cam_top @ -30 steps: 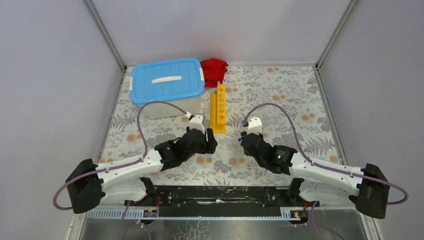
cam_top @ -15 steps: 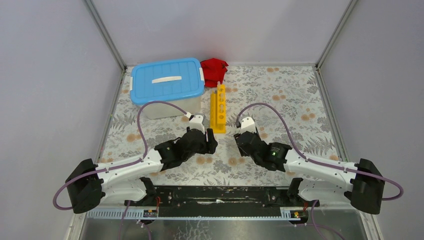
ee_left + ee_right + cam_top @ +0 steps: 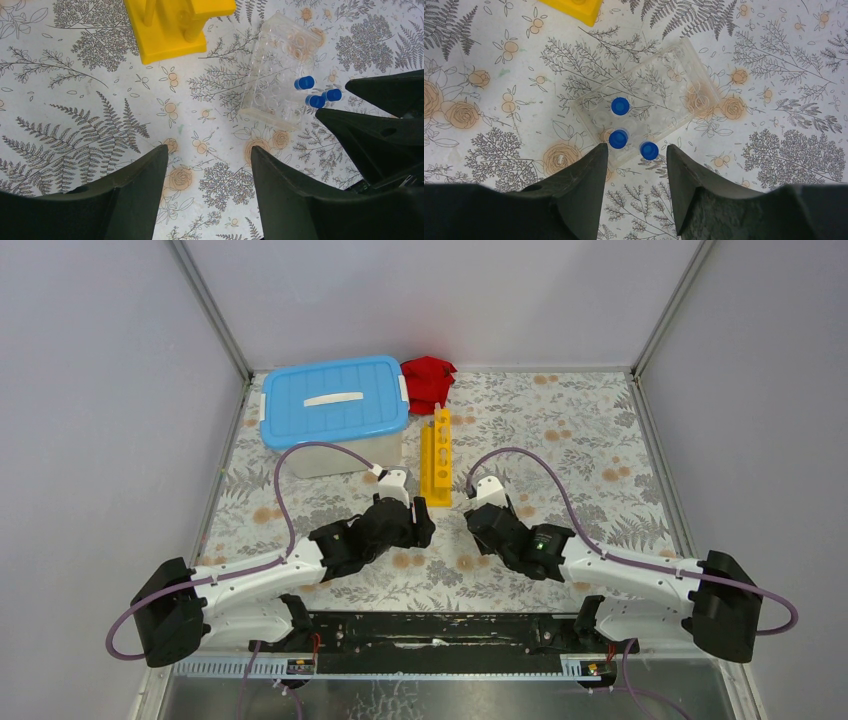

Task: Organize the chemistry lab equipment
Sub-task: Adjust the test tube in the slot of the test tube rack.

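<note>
The clear tube holder (image 3: 659, 90) lies on the floral table just ahead of my right gripper (image 3: 636, 148), which is open and empty. Two blue-capped tubes (image 3: 620, 106) stand in the holder. A third tube (image 3: 649, 150) stands at its near edge, between my right fingertips. My left gripper (image 3: 210, 155) is open and empty, low over bare table. The holder (image 3: 277, 65) shows to its right and the yellow holed rack (image 3: 170, 30) just ahead. The rack (image 3: 437, 455) lies mid-table. The white blue-lidded tub (image 3: 335, 400) stands at the back left. No black wire ring stand is in view.
A red cloth (image 3: 428, 380) lies against the back wall beside the tub. Grey walls close in the table on three sides. The two grippers (image 3: 423, 516) (image 3: 472, 518) sit close together near the rack's near end.
My right gripper has moved only slightly, over the holder and tubes. The left arm has not moved.
</note>
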